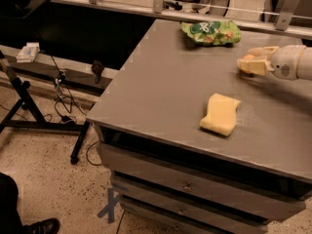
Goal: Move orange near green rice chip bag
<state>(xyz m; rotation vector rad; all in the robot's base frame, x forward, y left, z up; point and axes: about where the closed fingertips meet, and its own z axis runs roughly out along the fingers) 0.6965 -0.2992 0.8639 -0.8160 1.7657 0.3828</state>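
At the frame's right edge, the gripper (247,64) hovers low over the table (161,82), fingers closing on the orange (249,57), near the green rice chip bag (211,33). Risk: released high, the round fruit rolls away.

The gripper (246,61) is at the right side of the table (161,82), just over its top. Its pale fingers (254,68) are closing around the orange (249,57), so only a small piece of the fruit shows between them (the rest is covered). The arm (292,62) behind it is cut by the right edge, and the table runs out there too. The print on the green rice chip bag (210,33) is too small to read. At the bottom left, a dark shoe (41,225) is cut by the edge.
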